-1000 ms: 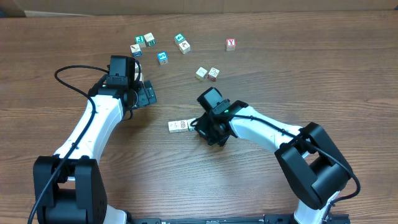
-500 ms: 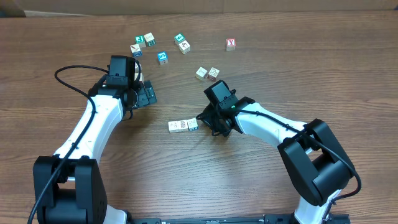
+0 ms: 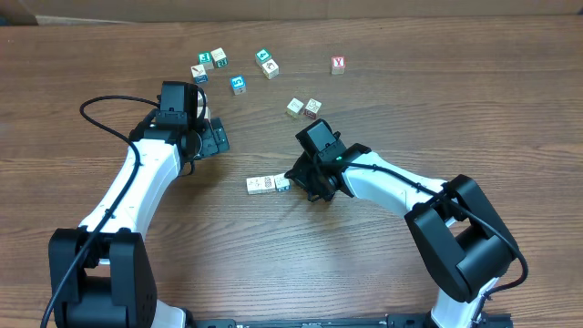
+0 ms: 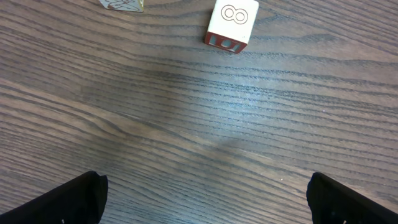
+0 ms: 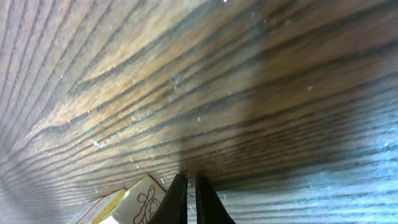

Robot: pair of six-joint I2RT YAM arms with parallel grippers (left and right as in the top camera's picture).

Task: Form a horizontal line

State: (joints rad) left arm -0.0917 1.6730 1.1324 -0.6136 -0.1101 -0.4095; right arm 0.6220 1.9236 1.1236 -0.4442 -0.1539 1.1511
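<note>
The horizontal line (image 3: 268, 185) is a short row of three touching small cubes at mid-table; its right end cube has a blue face. The red Y cube (image 3: 338, 64) stands apart at the back, just right of the middle. My right gripper (image 3: 295, 179) is shut and empty, with its tips low just right of the row's end. In the right wrist view the shut fingers (image 5: 187, 179) are beside a white cube with a drawn figure (image 5: 142, 198). My left gripper (image 3: 221, 138) is open and empty, left of the row. Its fingers (image 4: 202, 202) frame bare wood.
Several loose cubes with teal and blue faces lie at the back (image 3: 219, 64). Two pale cubes (image 3: 303, 107) sit just behind my right gripper. One with an 8 and red sides shows in the left wrist view (image 4: 231, 23), with another at the top edge (image 4: 122, 4).
My right gripper drew back to the right off the row, uncovering the blue-faced end cube, then eased slightly left again. The left arm has not moved.
</note>
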